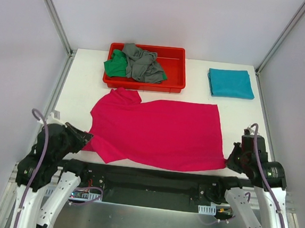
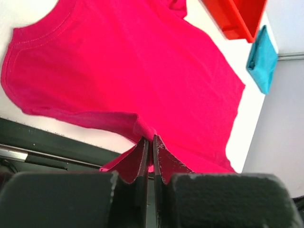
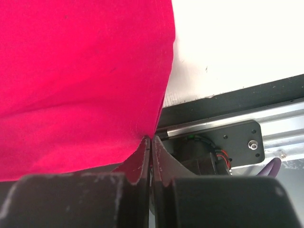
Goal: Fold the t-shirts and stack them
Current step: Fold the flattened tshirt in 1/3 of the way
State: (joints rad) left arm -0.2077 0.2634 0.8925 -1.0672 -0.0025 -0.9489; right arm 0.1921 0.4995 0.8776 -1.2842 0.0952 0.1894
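A: Where does the magenta-pink t-shirt (image 1: 159, 131) lie?
B: Spread across centre frame, partly on the bench (image 1: 80, 86); left fingers (image 2: 151, 147) and right fingers (image 3: 150, 145) are pinched closed on its near corners.
A: Surroundings?
B: Upper centre, red tray (image 1: 173, 57) holding green t-shirt (image 1: 115, 66) and grey t-shirt (image 1: 142, 64); upper right, folded teal t-shirt (image 1: 230, 83).

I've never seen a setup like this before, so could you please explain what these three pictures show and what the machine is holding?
It is a robot with two arms fixed at the near edge of a white table. The wide picture looks down from above and behind the arms; the other two come from cameras on each wrist. A pink t-shirt lies partly on the table, its near edge lifted. The left hand is shut on its near edge by a sleeve, and the right hand is shut on its near corner. At the back, a red tray holds a crumpled grey t-shirt and a green t-shirt. A teal t-shirt lies folded to the tray's right.
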